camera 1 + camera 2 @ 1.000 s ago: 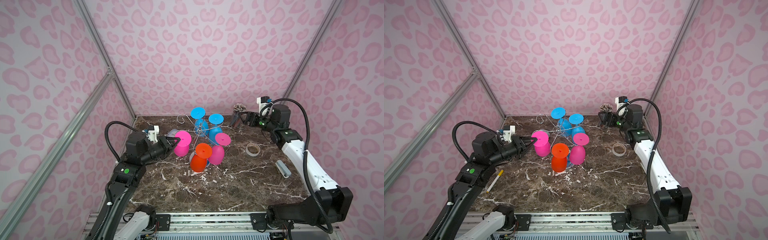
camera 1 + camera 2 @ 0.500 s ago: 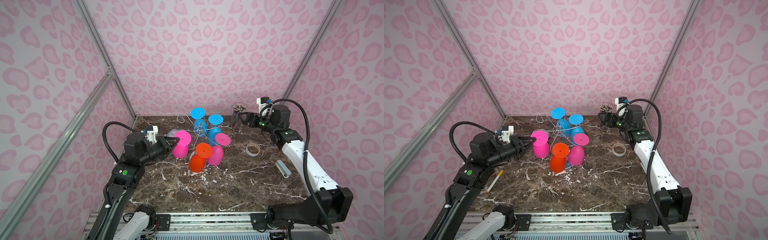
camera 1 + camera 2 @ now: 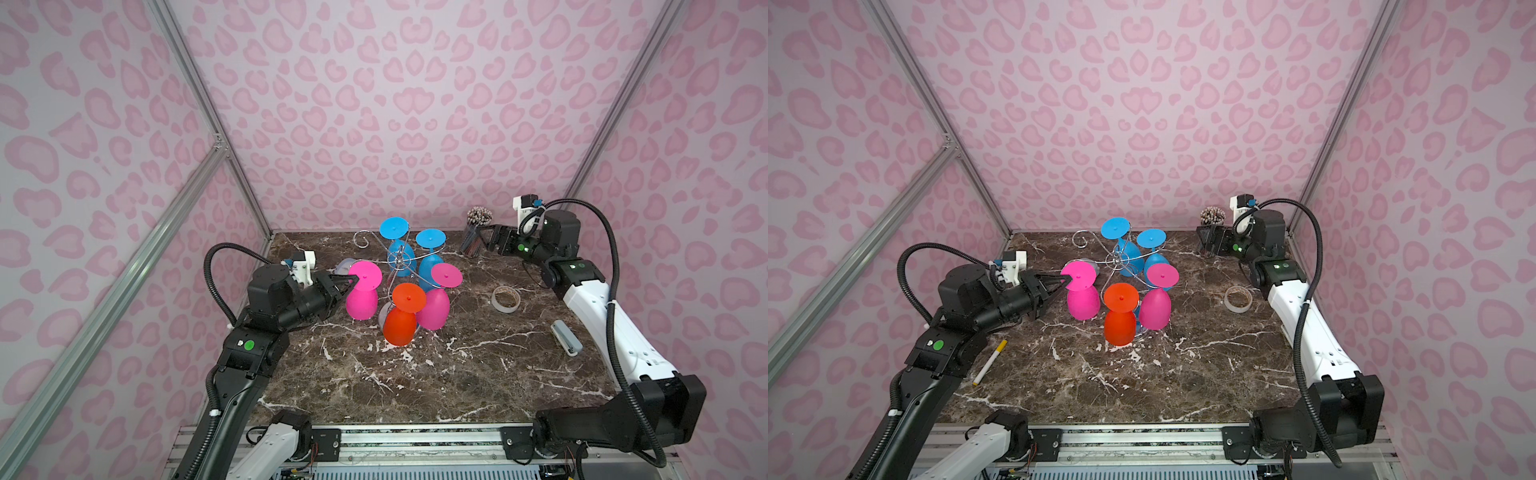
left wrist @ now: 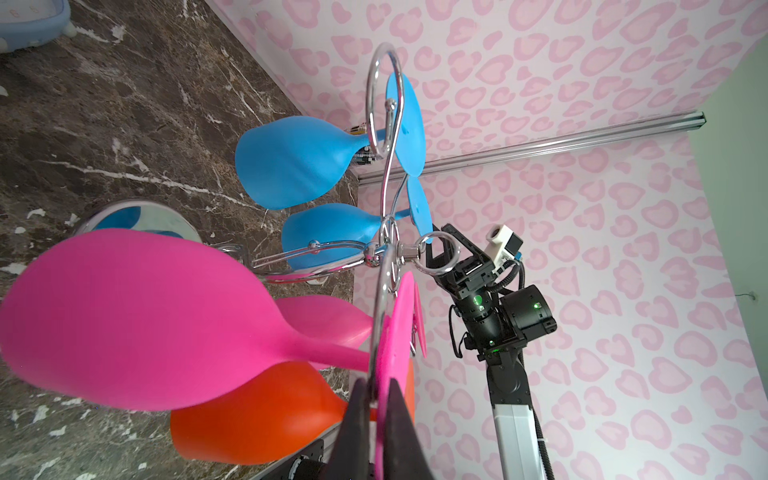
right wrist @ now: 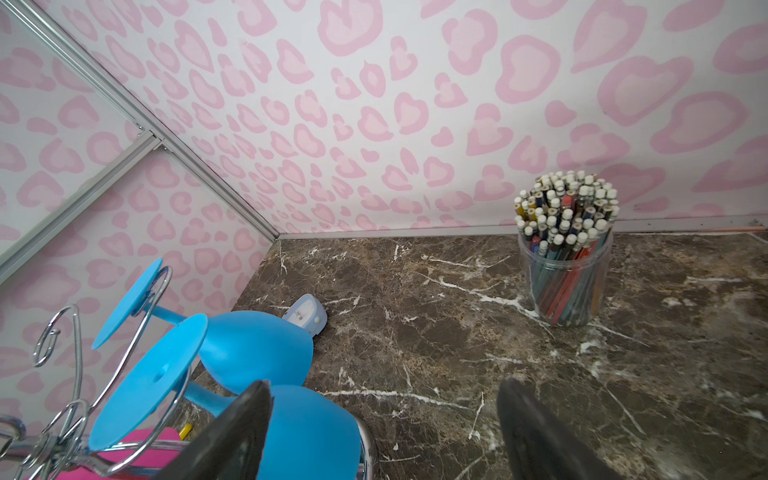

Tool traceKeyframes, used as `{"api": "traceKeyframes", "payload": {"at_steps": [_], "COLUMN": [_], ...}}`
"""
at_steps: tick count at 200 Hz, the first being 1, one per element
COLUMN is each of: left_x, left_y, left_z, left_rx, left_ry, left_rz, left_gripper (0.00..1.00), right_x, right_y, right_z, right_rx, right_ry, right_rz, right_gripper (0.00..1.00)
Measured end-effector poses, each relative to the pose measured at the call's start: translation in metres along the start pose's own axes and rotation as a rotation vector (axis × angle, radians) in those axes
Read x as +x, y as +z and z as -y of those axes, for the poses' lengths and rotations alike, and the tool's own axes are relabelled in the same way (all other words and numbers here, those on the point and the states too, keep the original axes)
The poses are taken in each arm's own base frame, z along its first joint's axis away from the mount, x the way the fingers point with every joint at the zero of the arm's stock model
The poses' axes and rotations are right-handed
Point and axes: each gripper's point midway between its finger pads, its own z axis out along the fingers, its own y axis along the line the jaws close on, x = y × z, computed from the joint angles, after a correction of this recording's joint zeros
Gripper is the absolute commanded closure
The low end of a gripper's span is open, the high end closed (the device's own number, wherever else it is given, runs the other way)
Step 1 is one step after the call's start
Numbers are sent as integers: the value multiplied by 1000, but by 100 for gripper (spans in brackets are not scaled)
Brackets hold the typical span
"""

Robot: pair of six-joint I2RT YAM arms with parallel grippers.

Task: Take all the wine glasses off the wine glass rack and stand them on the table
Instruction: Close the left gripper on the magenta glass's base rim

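Observation:
The chrome wine glass rack stands mid-table with several plastic glasses hanging upside down from its arms. The leftmost pink wine glass hangs on the arm nearest my left gripper. That gripper is shut on the rim of this glass's round foot, with a rack wire right beside the pads. My right gripper hovers open at the back right, holding nothing. It is apart from the blue glasses.
A clear cup of pencils stands at the back right beside my right gripper. A tape roll and a grey stapler lie on the right. A marker lies front left. A small pale-blue device sits behind the rack.
My left gripper's jaws have tightened on the pink glass's foot, while the glass and arm have hardly shifted. The right arm has not moved.

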Motion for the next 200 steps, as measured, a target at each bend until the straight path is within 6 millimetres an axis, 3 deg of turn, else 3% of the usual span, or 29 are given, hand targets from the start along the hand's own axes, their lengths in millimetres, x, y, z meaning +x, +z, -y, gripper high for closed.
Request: {"api": "traceKeyframes", "payload": {"at_steps": [141,200], "left_x": [-1,-1], "left_y": [-3,-5], "left_z": [5,4], "left_rx": [4,-1], "left_ry": [-4,-5], "left_rz": [5,12], "left_gripper": [83,84], "right_x": [3,6], "right_y": [0,0], "right_z": [-1,0], "right_rx": [-11,-9], "right_ry": [7,9], "right_rz": [-12,-17], "right_gripper": [14,14]}}
